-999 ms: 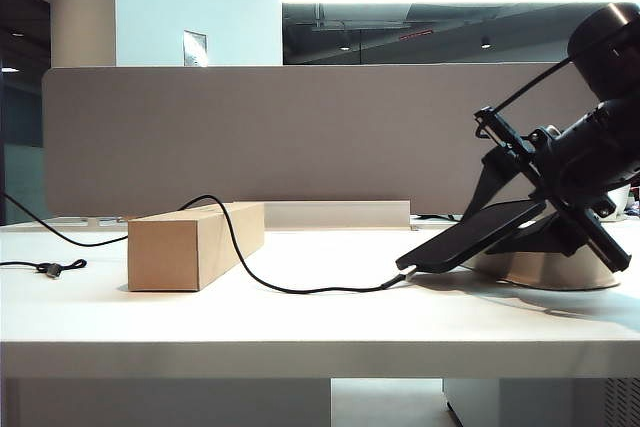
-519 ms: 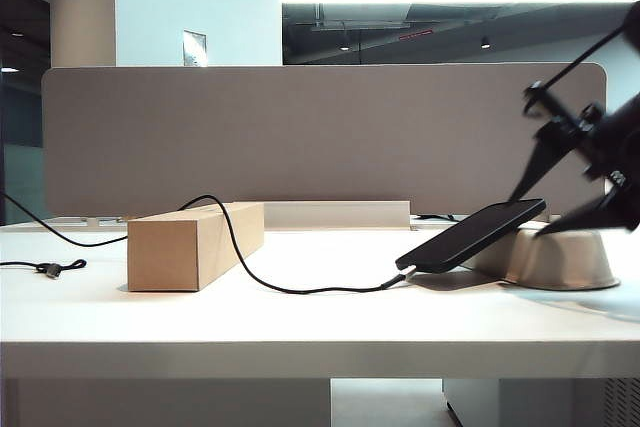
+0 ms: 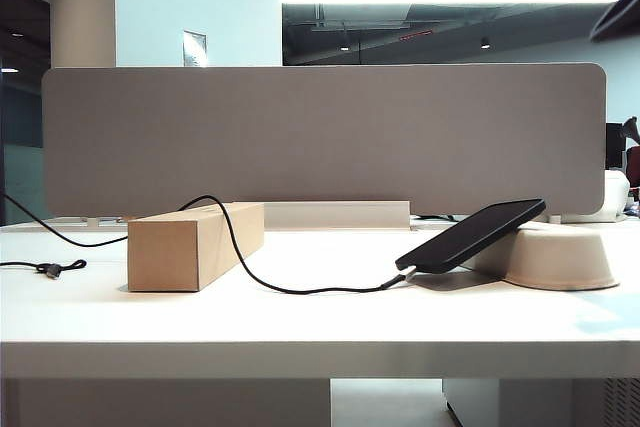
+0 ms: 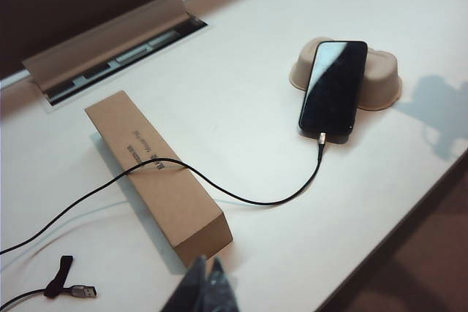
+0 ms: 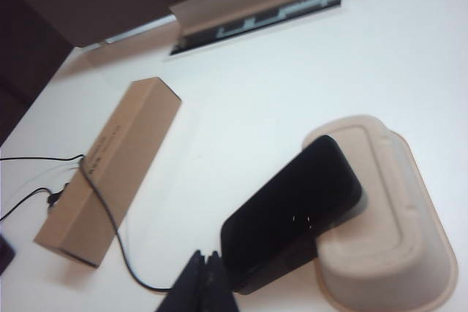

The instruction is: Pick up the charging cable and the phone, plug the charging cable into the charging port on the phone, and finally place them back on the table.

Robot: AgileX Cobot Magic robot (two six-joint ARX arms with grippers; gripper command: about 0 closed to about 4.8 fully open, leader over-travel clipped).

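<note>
White table [image 3: 320, 322], grey divider [image 3: 320, 137]; both claws closed, empty

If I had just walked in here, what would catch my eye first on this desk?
Probably the black phone, propped at a slant with its upper end on an upturned beige tray at the right of the white table. A charging cable runs from its lower end over a long cardboard box. Both grippers, left and right, hang shut and empty above.
</note>
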